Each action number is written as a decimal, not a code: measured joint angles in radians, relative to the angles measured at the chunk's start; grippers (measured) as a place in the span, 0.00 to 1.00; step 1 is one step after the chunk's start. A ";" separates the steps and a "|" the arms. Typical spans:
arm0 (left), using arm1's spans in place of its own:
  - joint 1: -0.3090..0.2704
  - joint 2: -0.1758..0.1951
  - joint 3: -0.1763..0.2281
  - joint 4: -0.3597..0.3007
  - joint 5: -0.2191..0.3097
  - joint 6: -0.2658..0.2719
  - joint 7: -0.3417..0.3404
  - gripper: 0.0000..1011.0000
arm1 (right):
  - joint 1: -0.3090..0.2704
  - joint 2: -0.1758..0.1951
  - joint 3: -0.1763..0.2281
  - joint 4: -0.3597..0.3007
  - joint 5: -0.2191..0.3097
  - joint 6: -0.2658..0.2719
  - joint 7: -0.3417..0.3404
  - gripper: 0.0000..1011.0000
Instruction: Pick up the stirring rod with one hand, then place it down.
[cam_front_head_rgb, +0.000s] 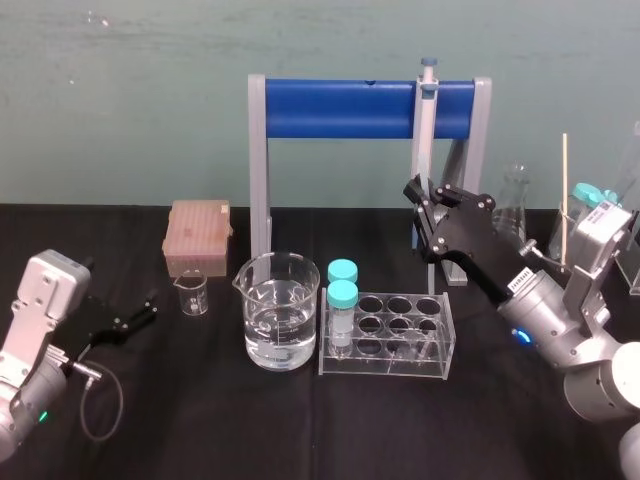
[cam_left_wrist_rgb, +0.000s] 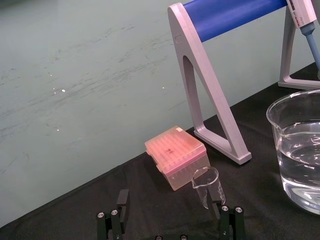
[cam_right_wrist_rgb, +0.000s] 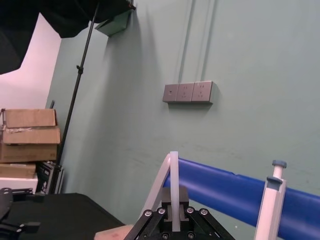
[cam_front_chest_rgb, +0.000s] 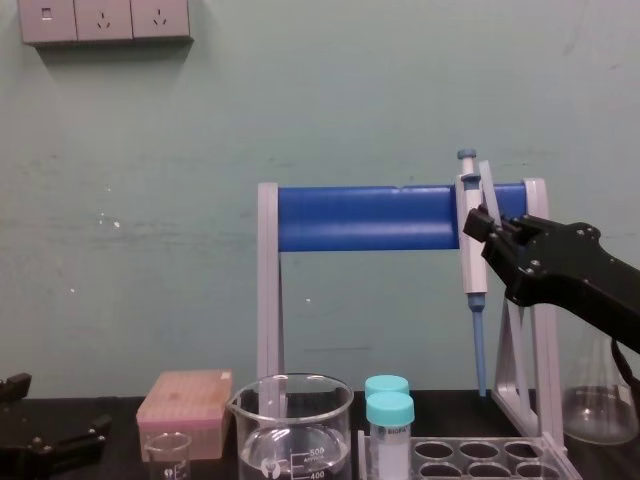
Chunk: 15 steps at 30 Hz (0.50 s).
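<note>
Two pincers | right pincer (cam_front_chest_rgb: 480, 222) aloft, clamped on stirring rod (cam_right_wrist_rgb: 174, 185) | left pincer (cam_front_head_rgb: 146, 309) on table, fingers apart

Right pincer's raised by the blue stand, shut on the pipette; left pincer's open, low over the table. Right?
Not the pipette. The right pincer, raised by the blue stand, is shut on the stirring rod, as the right wrist view shows. The pipette hangs on the stand beside it. The left pincer is open, low over the table.
</note>
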 joint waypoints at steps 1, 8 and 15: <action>0.000 0.000 0.000 0.000 0.000 0.000 0.000 0.99 | -0.002 0.001 0.000 -0.003 0.000 0.002 0.001 0.07; 0.000 0.000 0.000 0.000 0.000 0.000 0.000 0.99 | -0.020 0.010 -0.008 -0.024 0.007 0.020 0.022 0.07; 0.000 0.000 0.000 0.000 0.000 0.000 0.000 0.99 | -0.032 0.017 -0.019 -0.034 0.014 0.039 0.032 0.07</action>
